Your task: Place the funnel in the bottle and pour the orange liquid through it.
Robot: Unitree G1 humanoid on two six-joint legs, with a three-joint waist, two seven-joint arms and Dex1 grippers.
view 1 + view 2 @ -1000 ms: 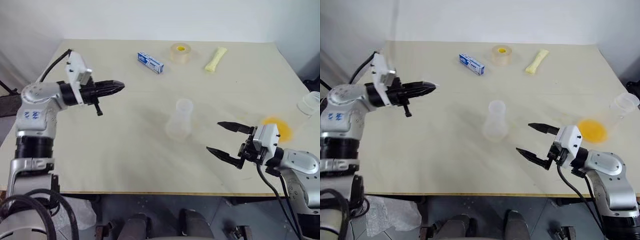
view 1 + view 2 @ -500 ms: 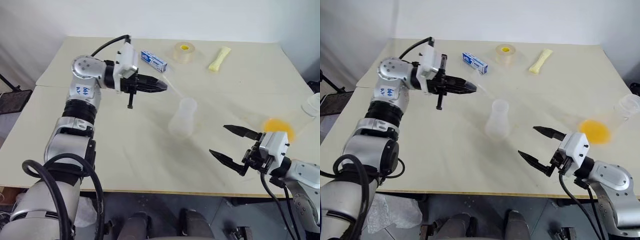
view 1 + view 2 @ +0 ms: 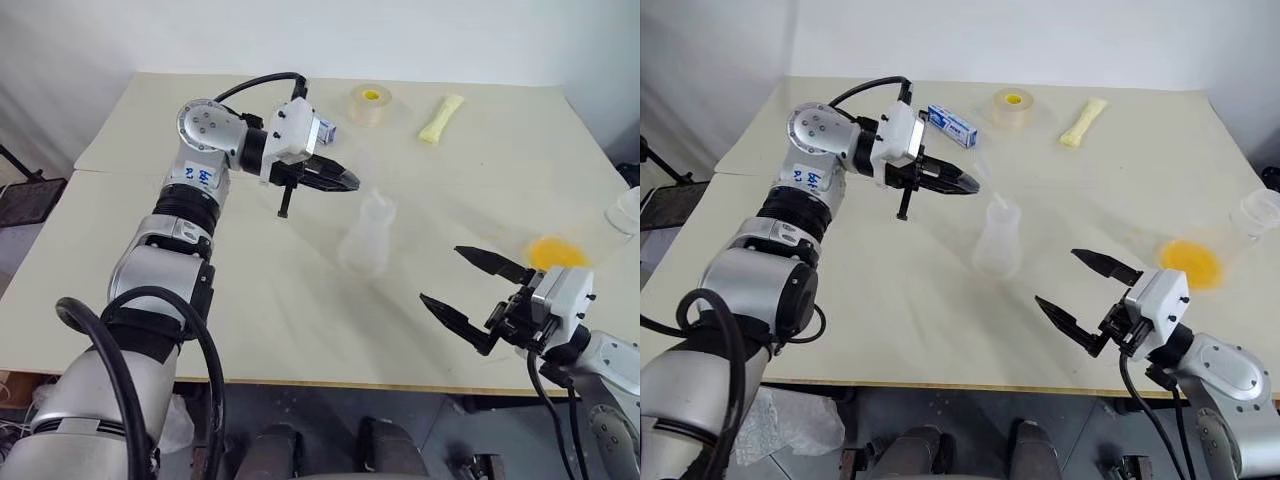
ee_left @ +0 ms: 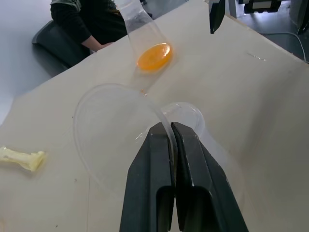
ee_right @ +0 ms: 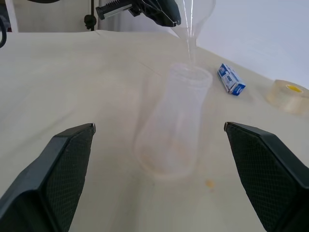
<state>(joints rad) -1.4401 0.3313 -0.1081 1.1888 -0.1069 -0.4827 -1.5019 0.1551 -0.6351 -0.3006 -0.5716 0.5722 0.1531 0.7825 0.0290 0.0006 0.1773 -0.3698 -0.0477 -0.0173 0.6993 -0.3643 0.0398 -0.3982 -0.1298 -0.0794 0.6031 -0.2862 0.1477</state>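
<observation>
Nearest of all, the right claw [image 3: 478, 297] is seen well on the near right side of the bottle [image 3: 366, 235], low over the desk [image 3: 250, 300], its two fingers spread wide and nothing held between them. The bottle is framed between those fingers in the right wrist view, yet it stands well apart from them.

The bottle stands upright near the middle of the desk, its open neck facing up. Just above and behind that neck, on its far left side, the left claw [image 3: 342, 182] is clamped fully shut on the rim of the funnel [image 4: 116, 130]. The funnel's stem [image 5: 191, 46] is pointed down at the neck; its tip appears to be at the mouth or just over it, and whether it has entered cannot be told. The stem is slightly tilted, so the coming move is judged to turn on bringing its long axis upright over the neck and then lowering it.

Farther off, to the right of the bottle, the orange liquid [image 3: 1186, 262] lies as a shallow pool in a larger clear flask [image 3: 1251, 217] near the desk's right edge. The right claw is the nearer one to it.
</observation>
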